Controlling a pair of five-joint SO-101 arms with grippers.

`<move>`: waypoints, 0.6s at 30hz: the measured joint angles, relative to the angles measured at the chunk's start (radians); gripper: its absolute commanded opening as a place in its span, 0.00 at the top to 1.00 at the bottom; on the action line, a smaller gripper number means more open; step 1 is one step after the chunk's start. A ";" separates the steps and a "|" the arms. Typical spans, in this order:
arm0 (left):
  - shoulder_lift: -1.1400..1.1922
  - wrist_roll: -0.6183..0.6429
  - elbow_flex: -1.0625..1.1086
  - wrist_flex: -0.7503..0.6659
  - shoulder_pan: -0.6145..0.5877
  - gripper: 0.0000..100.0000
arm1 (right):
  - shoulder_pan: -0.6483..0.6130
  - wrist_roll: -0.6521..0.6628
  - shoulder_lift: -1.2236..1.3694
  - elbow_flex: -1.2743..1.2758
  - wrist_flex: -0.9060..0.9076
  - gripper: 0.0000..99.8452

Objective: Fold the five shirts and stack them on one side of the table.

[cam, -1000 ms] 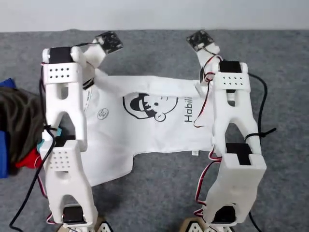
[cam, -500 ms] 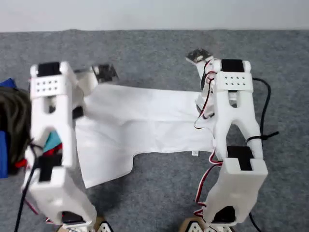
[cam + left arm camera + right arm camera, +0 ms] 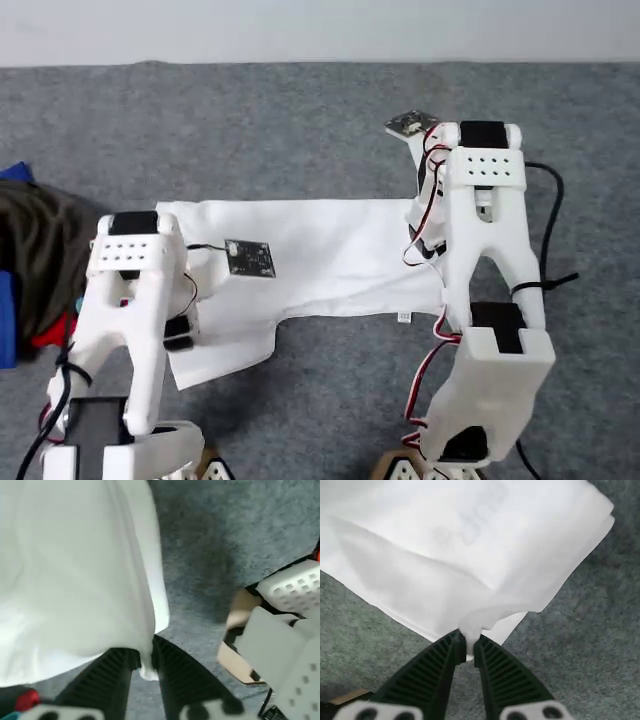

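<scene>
A white shirt [image 3: 330,255] is spread across the middle of the grey tabletop [image 3: 300,120], between the two arms. No print is seen on the upper face, and in the right wrist view layered edges are seen at one corner. From this it is judged that the first lengthwise fold of this shirt is in hand.

The left end effector [image 3: 145,656] is clenched on a pinch of the white cloth, with the fabric drawn up between its dark fingers. The right end effector [image 3: 468,647] is likewise clamped on a small peak of cloth near the shirt's other end. In the high view the left arm is drawn in toward its base over the shirt's left part, and the right arm is stretched out over the shirt's right edge.

A sleeve [image 3: 225,352] juts out from the near left of the shirt toward the arm bases and is not yet tucked in. A crumpled pile of clothes [image 3: 35,260], dark with blue and red showing, is heaped at the left edge of the tabletop, well apart from the right arm.

For the next move, it is judged that both held points should be brought down level and in step, so that the folded edge is laid straight, before the cloth is let go. The loose sleeve would then need folding in. Uneven pulling could skew the fold.
</scene>
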 measured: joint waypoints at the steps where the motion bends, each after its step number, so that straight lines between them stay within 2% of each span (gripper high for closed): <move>1: -0.002 0.000 0.000 0.000 0.000 0.99 | 0.006 0.000 0.000 0.002 0.000 0.99; 6: -0.005 0.000 0.003 0.000 0.000 0.93 | 0.018 0.000 0.000 0.009 0.000 0.98; 13: -0.011 0.011 0.003 0.000 0.000 0.87 | 0.026 0.000 -0.023 0.011 0.014 0.75; 18: -0.011 0.040 0.003 0.000 0.000 0.87 | 0.044 0.000 -0.135 0.011 0.014 0.73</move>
